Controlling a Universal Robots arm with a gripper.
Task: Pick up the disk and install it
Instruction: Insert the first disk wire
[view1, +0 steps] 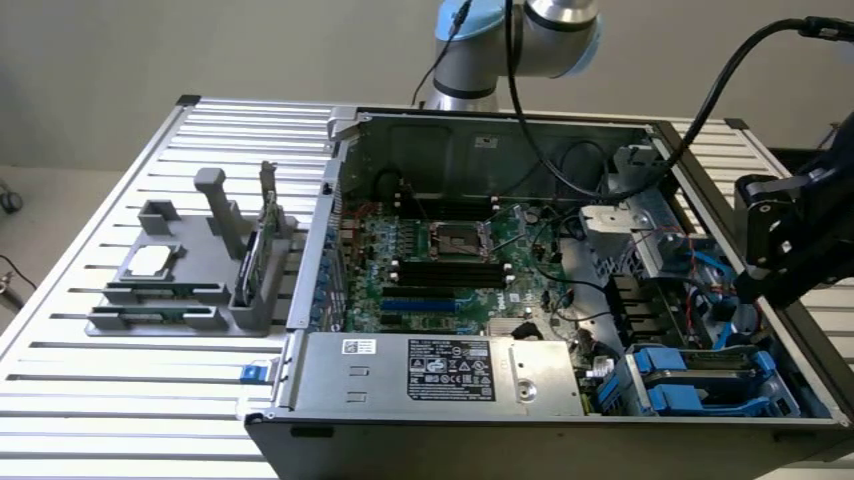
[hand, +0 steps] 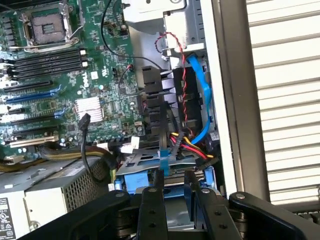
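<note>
Gripper (hand: 174, 179) hangs, fingers (hand: 151, 200) apart, well above case's (view1: 400, 440) right edge in exterior view, away from blue carriers (hand: 131, 184).

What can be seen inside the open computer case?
A green motherboard, a grey power-supply box, cables and blue drive carriers. Whatever lies under the power-supply box is covered.

Downward pincer (hand: 174, 177), fingers (hand: 151, 205) slightly apart.

Blue-framed disk (view1: 667, 368) flat inside case (view1: 534, 435)
</note>
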